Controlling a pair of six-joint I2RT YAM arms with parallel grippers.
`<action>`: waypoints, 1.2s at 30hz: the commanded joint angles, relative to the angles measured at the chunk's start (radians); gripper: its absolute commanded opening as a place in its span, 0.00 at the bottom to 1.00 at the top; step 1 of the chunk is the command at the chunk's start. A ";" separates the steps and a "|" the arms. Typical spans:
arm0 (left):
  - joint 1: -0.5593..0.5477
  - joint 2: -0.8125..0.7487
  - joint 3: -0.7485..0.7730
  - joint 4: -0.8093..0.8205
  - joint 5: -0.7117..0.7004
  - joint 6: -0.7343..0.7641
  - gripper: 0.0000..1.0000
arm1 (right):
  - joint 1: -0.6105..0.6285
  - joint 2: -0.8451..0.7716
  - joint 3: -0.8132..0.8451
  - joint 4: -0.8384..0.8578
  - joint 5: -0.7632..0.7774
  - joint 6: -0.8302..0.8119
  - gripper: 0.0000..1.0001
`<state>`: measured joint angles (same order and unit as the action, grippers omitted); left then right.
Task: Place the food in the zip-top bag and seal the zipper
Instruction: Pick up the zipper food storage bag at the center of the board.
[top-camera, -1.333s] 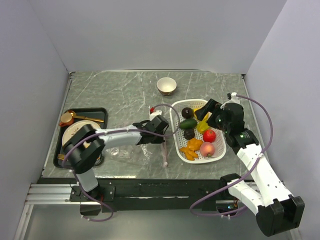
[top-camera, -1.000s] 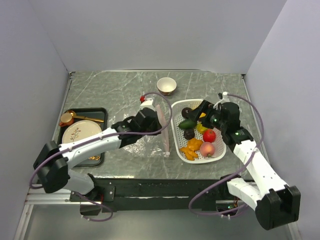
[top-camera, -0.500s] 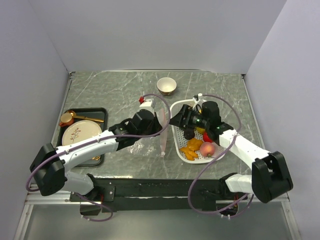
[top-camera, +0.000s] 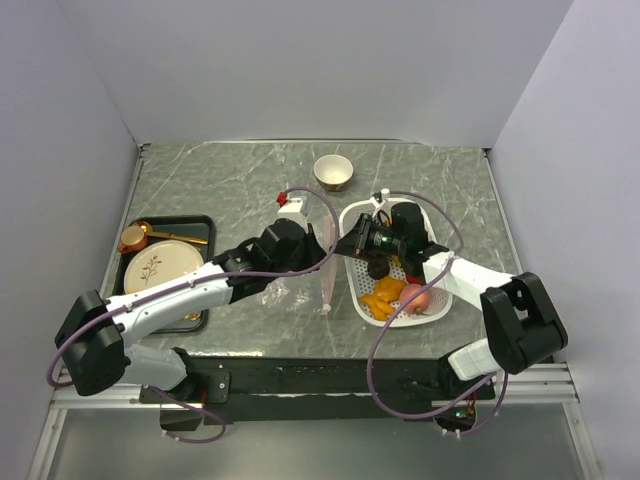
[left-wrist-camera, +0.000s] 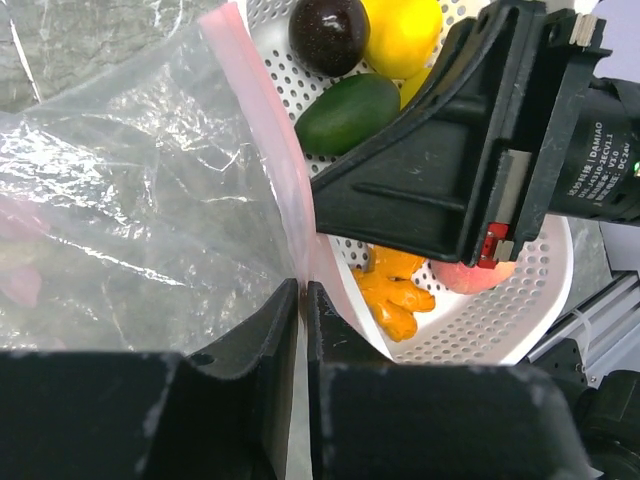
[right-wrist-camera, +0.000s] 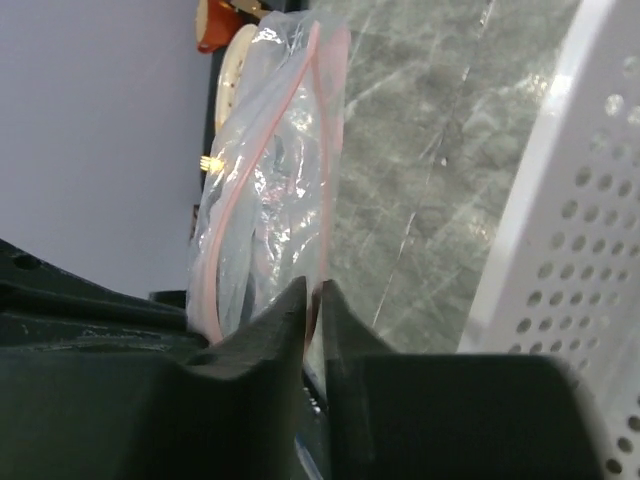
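The zip-top bag (left-wrist-camera: 140, 200) stands on the desk (top-camera: 220, 190) just left of the basket (left-wrist-camera: 530, 290), where the food (left-wrist-camera: 348, 112) lies. Only the wrist views reveal the left end effector (left-wrist-camera: 302, 292) clenched on its zipper (left-wrist-camera: 262, 120), and the right end effector (right-wrist-camera: 312, 292) apparently likewise. Earlier, the right one hovered open above the basket.

the left gripper (left-wrist-camera: 302, 300) and right gripper (right-wrist-camera: 312, 295) crowd each other, nose to nose at the upright zip-top bag (left-wrist-camera: 130, 200). the white basket (left-wrist-camera: 500, 325) fills the room beneath the right one. bare desk (top-camera: 220, 190) lies open left of the left gripper; the bowl (top-camera: 333, 171) stands beyond both, and the tray (top-camera: 185, 218) sits well off left.
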<state>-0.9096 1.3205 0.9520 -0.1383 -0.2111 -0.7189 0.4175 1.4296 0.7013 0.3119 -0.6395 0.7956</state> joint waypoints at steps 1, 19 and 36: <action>0.008 -0.024 0.007 0.017 -0.019 0.018 0.14 | 0.007 0.028 0.033 0.099 -0.016 0.037 0.00; 0.155 -0.161 -0.016 -0.047 0.077 0.030 0.55 | 0.073 -0.001 0.099 -0.111 0.337 -0.015 0.00; -0.034 -0.003 -0.059 0.085 0.021 0.038 0.68 | 0.115 -0.040 0.090 0.012 0.265 0.071 0.00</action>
<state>-0.9264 1.2968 0.8841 -0.1051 -0.1192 -0.6937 0.5278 1.4384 0.7536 0.2745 -0.3637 0.8551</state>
